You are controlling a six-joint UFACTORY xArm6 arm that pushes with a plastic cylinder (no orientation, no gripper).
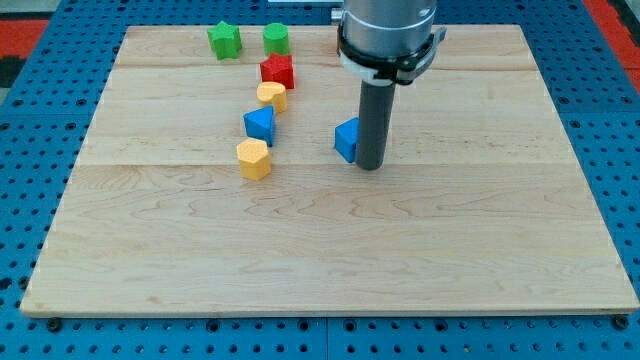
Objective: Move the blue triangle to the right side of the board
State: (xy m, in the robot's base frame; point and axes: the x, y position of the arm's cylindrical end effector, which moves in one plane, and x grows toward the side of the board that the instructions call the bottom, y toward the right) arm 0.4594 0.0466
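Observation:
Two blue blocks are on the wooden board (330,260). One blue block (259,124), which looks like the triangle, sits left of centre between a yellow heart (271,96) and a yellow hexagon (253,158). The other blue block (346,140) sits near the centre, and the rod partly hides it, so I cannot make out its shape. My tip (370,166) is on the board, touching or almost touching this second blue block's right side. It is well to the right of the triangle-like block.
A green star (224,40) and a green round block (276,39) sit near the view's top edge. A red star (278,71) lies just above the yellow heart. A sliver of red (338,45) shows behind the arm's body.

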